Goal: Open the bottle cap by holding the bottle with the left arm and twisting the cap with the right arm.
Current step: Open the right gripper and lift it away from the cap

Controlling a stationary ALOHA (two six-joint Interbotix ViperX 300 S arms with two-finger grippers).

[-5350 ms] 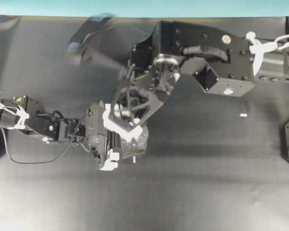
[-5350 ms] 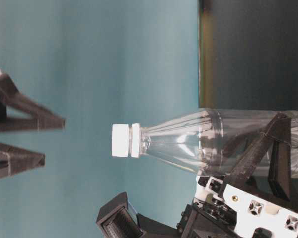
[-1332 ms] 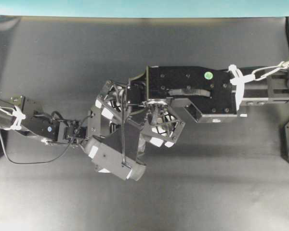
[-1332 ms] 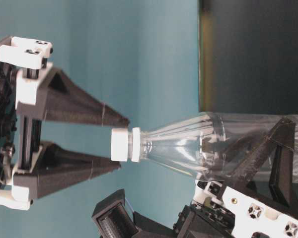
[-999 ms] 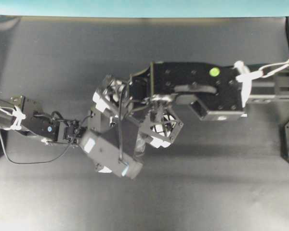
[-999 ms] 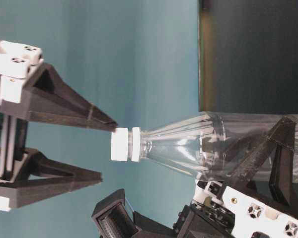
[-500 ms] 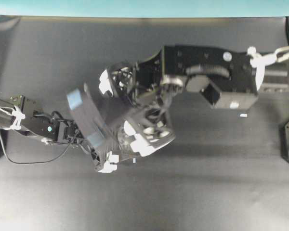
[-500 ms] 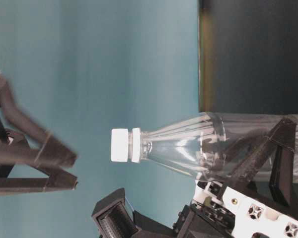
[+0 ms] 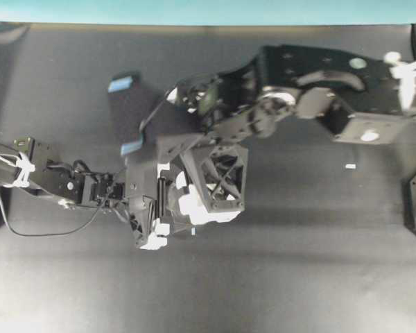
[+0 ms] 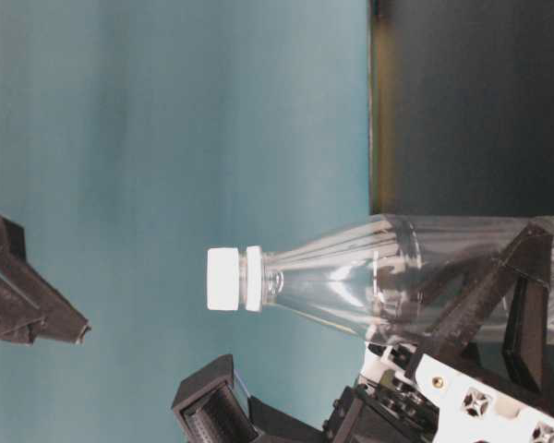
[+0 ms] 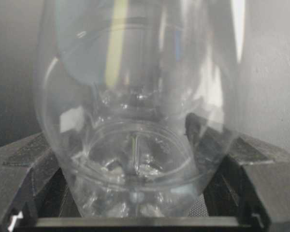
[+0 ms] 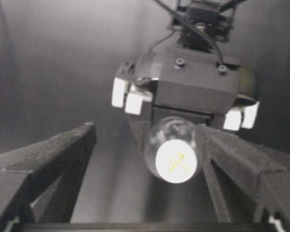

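The bottle [image 10: 415, 277] is clear, its bottle cap [image 10: 222, 279] white. Both arms are black with white pads, against a teal wall [image 10: 166, 111].

Dark work table, teal backdrop.
The matte black table [image 9: 298, 277] meets a teal wall [image 9: 194, 10]; small white tape marks [image 9: 350, 166], probably, dot it.

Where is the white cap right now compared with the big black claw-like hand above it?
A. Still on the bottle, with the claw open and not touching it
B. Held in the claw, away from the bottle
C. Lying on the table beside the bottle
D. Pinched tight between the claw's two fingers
A: the white cap sits on the bottle, and the right hand is open with its fingers clear of the cap.
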